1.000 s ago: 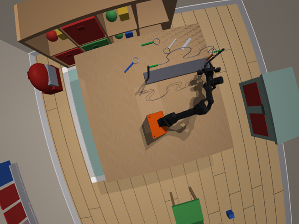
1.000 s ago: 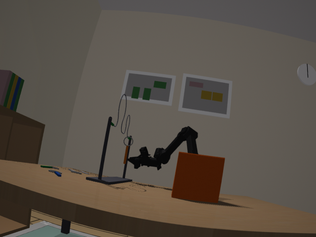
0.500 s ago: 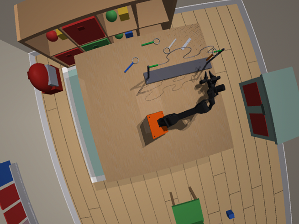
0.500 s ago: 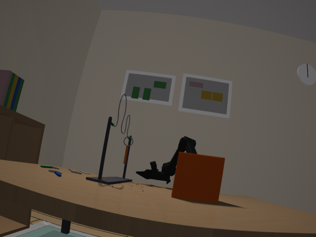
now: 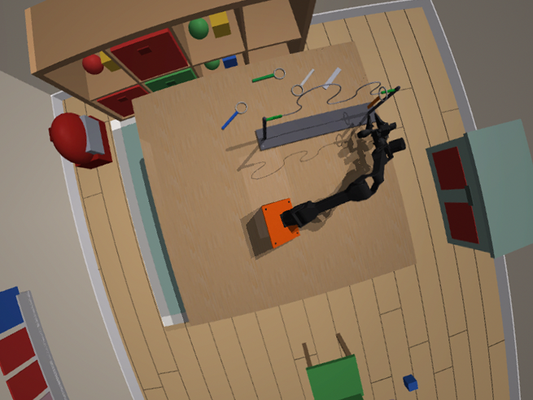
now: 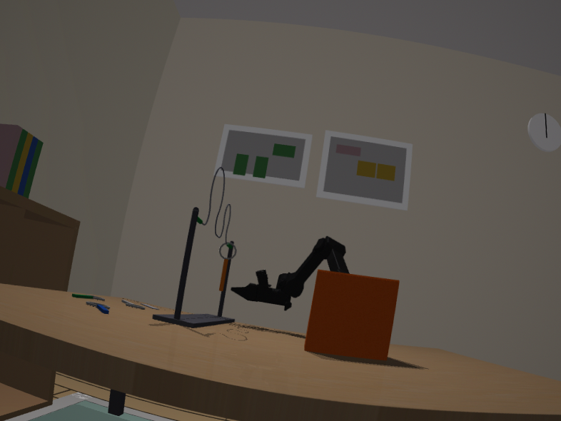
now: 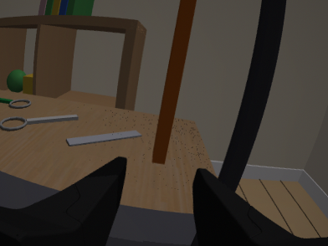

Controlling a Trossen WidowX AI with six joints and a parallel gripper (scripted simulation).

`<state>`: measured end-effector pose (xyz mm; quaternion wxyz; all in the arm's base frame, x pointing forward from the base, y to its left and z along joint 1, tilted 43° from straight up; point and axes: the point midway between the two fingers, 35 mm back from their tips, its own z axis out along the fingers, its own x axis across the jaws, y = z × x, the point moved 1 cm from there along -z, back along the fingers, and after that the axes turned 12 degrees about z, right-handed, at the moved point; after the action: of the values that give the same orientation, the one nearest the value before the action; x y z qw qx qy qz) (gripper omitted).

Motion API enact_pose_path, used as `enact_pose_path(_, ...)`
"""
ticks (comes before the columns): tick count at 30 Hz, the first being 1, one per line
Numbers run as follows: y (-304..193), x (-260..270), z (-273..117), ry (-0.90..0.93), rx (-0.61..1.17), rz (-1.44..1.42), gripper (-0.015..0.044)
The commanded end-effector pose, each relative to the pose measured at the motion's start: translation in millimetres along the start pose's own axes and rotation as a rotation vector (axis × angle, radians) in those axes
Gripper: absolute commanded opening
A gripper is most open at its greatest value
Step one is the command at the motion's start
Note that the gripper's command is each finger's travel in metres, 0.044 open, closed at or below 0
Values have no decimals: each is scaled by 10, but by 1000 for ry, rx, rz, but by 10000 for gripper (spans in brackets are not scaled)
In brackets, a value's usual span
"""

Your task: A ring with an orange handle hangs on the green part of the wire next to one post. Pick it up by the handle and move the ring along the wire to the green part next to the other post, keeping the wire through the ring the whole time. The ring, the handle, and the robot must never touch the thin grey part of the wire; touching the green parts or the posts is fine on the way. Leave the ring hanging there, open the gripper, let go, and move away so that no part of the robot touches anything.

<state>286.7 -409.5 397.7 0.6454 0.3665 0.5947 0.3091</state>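
Note:
The ring (image 6: 219, 251) hangs on the green part (image 5: 387, 91) of the wire beside the right-hand post (image 5: 388, 96) (image 7: 256, 96). Its orange handle (image 5: 373, 102) (image 6: 223, 275) (image 7: 173, 84) points down. The grey wire (image 6: 220, 168) winds across to the other green part (image 5: 273, 117) (image 6: 199, 220) by the other post (image 5: 264, 129) (image 6: 186, 267). My gripper (image 6: 232, 289) (image 7: 161, 171) is partly open and empty. It is level, just short of the handle's lower end, which shows beyond the gap between the fingertips in the wrist view. The ring is out of the wrist view.
The dark base (image 5: 315, 129) (image 6: 195, 320) carries both posts. Behind it lie a blue-handled ring tool (image 5: 230, 120), a green-handled one (image 5: 263, 77), a white-handled one (image 5: 307, 76) (image 7: 52, 120) and a pale flat bar (image 5: 332, 78) (image 7: 105, 138). A shelf (image 5: 171, 9) stands behind the table.

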Motion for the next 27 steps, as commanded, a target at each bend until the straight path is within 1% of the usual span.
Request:
enact_pose_path(1, 17, -9, 30, -5, 4, 3, 160)
enact_pose_path(27, 18, -36, 441, -7, 1, 4, 160)
